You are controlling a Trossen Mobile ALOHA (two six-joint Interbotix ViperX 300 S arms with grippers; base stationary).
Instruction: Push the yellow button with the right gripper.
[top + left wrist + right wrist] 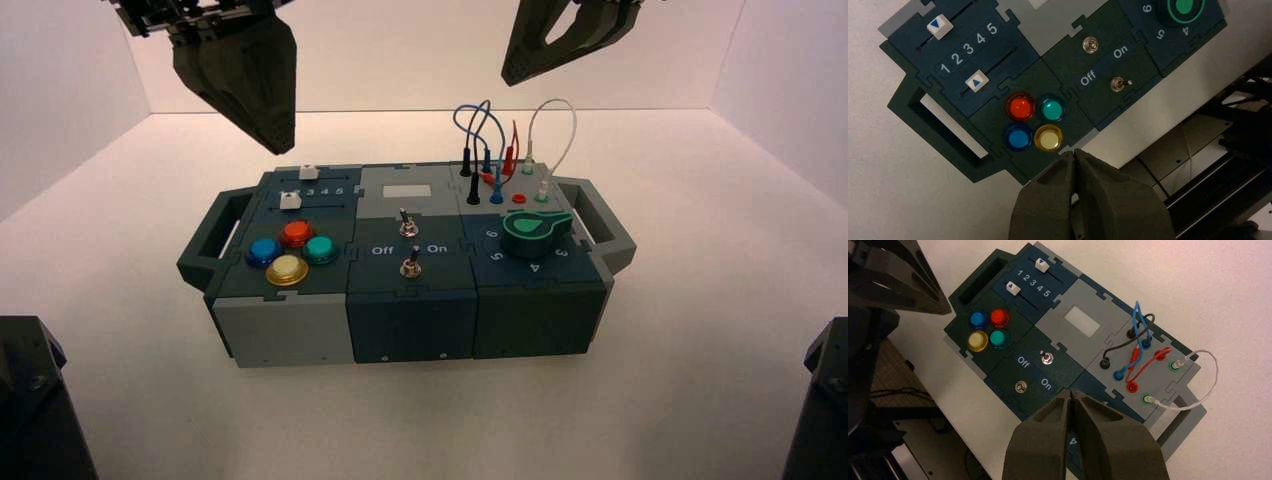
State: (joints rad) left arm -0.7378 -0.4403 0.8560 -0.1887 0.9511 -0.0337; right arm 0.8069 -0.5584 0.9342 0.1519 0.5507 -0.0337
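Note:
The yellow button [287,269] is the nearest of the round buttons on the box's left section; it also shows in the left wrist view [1048,138] and the right wrist view [978,341]. My right gripper [510,78] hangs shut and empty high above the box's back right, over the wire section. In its own wrist view the right gripper [1070,392] points down over the knob section beside the "On" label, far from the button. My left gripper [281,146] hangs shut above the sliders; in its own view the left gripper [1074,152] sits just off the yellow button.
Red [297,233], teal [320,249] and blue [264,251] buttons crowd the yellow one. Two white sliders [291,200] lie behind them. Two toggle switches [408,227] stand in the middle section, with a green knob [535,232] and plugged wires [492,150] on the right.

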